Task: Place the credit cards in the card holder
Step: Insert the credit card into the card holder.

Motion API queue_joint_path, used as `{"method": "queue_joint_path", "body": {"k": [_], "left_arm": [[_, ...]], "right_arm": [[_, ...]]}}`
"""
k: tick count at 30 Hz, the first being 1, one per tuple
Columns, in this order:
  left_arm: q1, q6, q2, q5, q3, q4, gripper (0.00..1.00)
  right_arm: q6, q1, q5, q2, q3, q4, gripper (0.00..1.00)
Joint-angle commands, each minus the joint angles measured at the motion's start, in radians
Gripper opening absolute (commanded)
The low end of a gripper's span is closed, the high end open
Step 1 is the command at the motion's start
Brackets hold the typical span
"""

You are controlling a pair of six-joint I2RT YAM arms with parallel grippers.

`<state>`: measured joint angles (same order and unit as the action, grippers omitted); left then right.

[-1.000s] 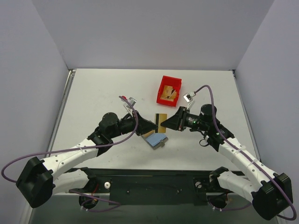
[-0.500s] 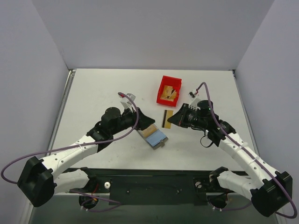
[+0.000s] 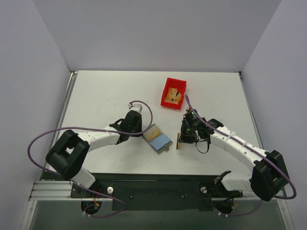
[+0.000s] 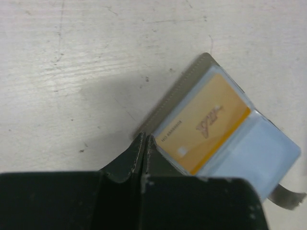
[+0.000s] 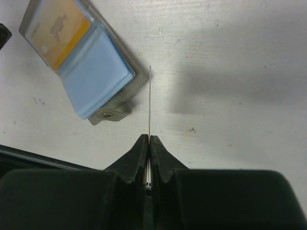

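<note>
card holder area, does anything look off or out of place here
Nothing spilled or damaged. The card holder lies open with one card seated in a pocket. The one oddity: the right claw pinches a second card on edge, upright beside the holder's tab rather than flat.

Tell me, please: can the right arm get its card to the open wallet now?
Probably yes. The right arm holds the card on edge, close beside the wallet, with only bare table between. The left arm seems to pinch the wallet's other edge.
</note>
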<state>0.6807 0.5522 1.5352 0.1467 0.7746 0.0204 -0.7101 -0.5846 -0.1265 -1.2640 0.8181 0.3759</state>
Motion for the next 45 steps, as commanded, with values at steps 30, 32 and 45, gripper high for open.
{"method": "queue_joint_path", "body": {"k": [30, 32, 45], "left_arm": [[0.097, -0.003, 0.206, 0.152, 0.037, -0.082, 0.0], [0.14, 0.021, 0.201, 0.187, 0.026, -0.05, 0.0], [0.292, 0.25, 0.016, 0.24, -0.146, 0.108, 0.0]], "right_arm": [[-0.031, -0.02, -0.039, -0.255, 0.073, -0.029, 0.0], [-0.025, -0.021, -0.036, -0.265, 0.09, -0.028, 0.0], [0.034, -0.021, 0.018, -0.314, 0.138, -0.018, 0.0]]}}
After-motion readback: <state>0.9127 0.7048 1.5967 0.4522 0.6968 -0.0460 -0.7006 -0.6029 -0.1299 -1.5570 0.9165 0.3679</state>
